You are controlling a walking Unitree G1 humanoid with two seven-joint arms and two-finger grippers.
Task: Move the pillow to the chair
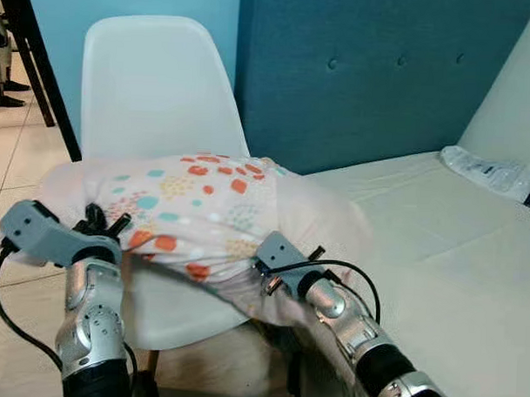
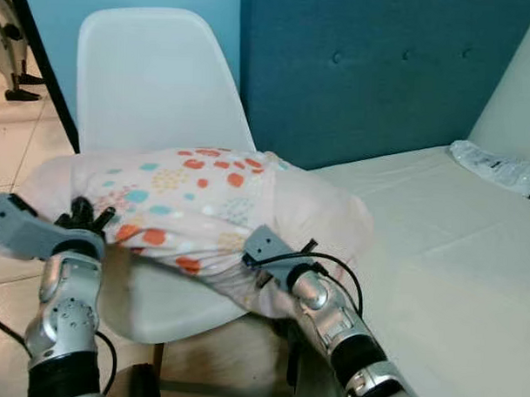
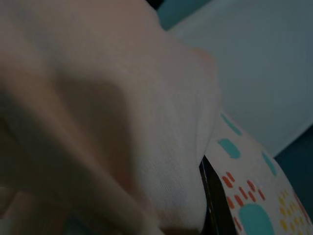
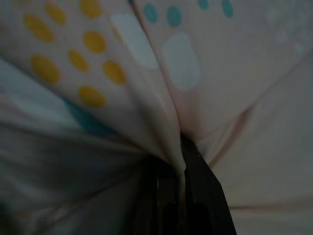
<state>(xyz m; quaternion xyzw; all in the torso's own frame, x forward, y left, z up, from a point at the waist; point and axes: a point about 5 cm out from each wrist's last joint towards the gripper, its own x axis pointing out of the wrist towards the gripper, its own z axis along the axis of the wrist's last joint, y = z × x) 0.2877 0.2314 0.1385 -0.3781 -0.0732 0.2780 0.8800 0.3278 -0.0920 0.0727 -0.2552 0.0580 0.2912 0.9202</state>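
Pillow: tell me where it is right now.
The pillow is held over the white chair's seat, between the left gripper and right gripper, just left of the bed.

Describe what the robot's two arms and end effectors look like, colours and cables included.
Both arms are silver metal with black joint bands. The left arm carries a grey boxy wrist housing and a black cable looping beside it. The right arm has a smaller grey wrist block with a thin black cable arching over it. The right end effector has dark, near-black fingers.
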